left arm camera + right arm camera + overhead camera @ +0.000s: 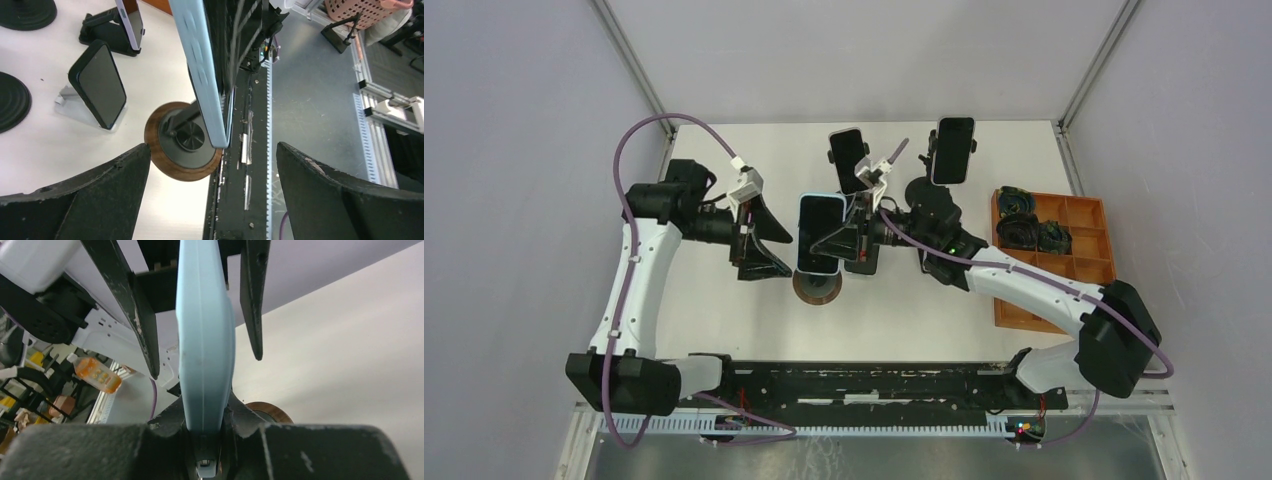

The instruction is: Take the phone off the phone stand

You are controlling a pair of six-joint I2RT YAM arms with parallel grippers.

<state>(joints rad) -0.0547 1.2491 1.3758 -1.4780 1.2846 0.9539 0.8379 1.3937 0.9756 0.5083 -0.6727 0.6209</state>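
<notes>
From above, an orange tray point(1084, 214) lies at 3 o'clock of the table, with dark coiled pieces point(1020, 230) in its far compartments; the right arm crosses over it. The phone point(821, 215), in a pale blue case, is at centre above the round base of the phone stand point(817, 290). The right gripper point(836, 242) reaches it from 3 o'clock, and the left gripper point(789, 255) is just beside it at 9 o'clock. Two other phones on stands point(954, 150) sit at 12 and 1 o'clock.

The left wrist view shows the left fingers spread wide and holding nothing, with the phone edge-on ahead of them. Whether it sits in its cradle cannot be told.

The right wrist view shows the right fingers pressed against both faces of the blue case.
</notes>
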